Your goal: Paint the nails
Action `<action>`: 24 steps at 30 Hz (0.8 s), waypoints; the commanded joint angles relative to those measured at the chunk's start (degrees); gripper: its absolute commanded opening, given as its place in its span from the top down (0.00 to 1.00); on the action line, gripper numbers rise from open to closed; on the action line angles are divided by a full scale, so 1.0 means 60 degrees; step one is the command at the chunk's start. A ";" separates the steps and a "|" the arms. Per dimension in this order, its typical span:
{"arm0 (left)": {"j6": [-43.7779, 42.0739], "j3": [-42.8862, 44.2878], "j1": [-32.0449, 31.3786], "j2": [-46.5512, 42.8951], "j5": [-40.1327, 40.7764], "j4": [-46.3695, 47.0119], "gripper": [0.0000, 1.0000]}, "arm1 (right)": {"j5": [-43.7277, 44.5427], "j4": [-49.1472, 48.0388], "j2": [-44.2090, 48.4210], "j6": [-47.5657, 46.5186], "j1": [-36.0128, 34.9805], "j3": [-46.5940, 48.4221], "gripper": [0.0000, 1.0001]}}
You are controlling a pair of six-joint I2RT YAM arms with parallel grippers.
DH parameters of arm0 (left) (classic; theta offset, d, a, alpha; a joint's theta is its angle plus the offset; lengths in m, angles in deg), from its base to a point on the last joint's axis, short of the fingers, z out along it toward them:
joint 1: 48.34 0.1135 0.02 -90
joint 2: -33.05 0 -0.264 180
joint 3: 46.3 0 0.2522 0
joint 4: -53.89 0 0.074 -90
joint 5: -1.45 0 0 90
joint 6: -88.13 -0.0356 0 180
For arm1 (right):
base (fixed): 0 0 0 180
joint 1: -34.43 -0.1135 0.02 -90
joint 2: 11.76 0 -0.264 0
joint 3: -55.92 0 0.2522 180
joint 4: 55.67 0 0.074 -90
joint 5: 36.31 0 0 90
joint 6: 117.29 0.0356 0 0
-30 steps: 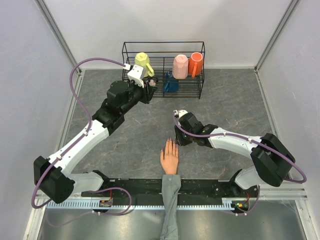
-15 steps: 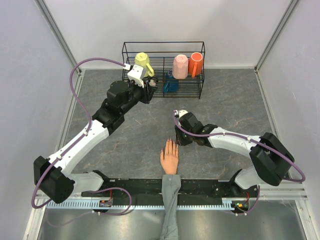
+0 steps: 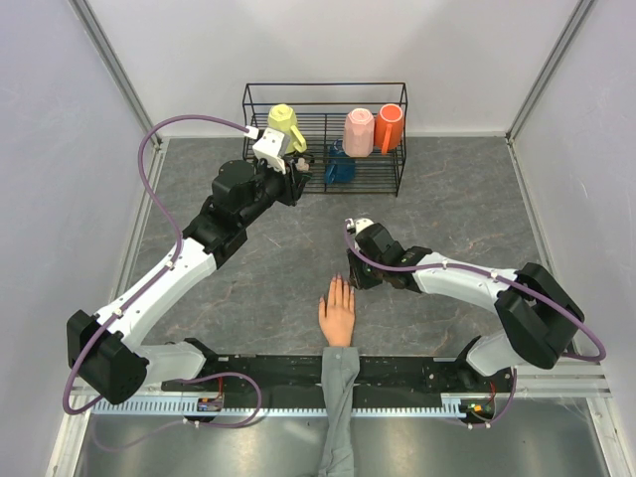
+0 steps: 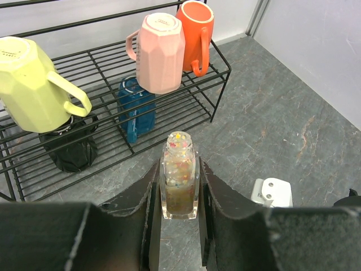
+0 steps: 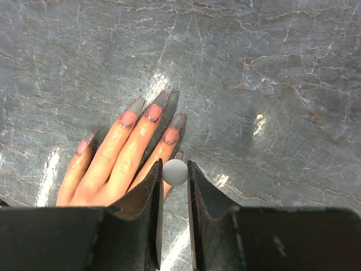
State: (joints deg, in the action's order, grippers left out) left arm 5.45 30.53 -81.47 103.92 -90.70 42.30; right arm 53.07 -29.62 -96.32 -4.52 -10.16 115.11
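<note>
We are in the painting step itself, with the tools in hand and the work hovering over the fingers. The right gripper [image 5: 174, 165] sits narrow, closed on a small white knob [image 5: 175, 173] that we take to be the top of the brush seen end-on; the bristles are hidden beneath it, so we cannot tell whether they touch anything. It hangs just over the mannequin hand [image 5: 110, 169], which lies palm down on the grey table [image 5: 271, 84] near the front edge between the two arms, its fingers pointing away from the bases. The nails [image 5: 153, 112] show pink with grey beyond, and the outermost one, right beside the gripper's fingers, is partly hidden by them. Whether any coat is wet or finished we cannot judge from these views. The left gripper [image 4: 179, 169] is well apart at the far side of the table, clamped on an open bottle [image 4: 179, 183] of glittery polish and holding it upright in front of the wire rack [image 4: 214, 73] with its mugs [image 4: 161, 53]. We judge that the next move calls for a small, slow lowering of the brush onto the nearest nail and a short stroke along it, kept off the skin; once the brush runs dry, it needs a trip to the bottle, which must stay level.
</note>
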 commanded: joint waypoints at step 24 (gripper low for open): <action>0.0364 0.0431 0.0101 -0.0122 -0.0242 0.0106 0.98 | 0.0060 -0.0599 -0.0336 0.0044 0.0124 0.0002 1.00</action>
State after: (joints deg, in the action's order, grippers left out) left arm 5.99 30.53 -81.16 103.92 -91.71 41.91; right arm 53.07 -31.17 -97.98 -4.55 -9.73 115.11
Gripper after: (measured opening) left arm 0.327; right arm 0.255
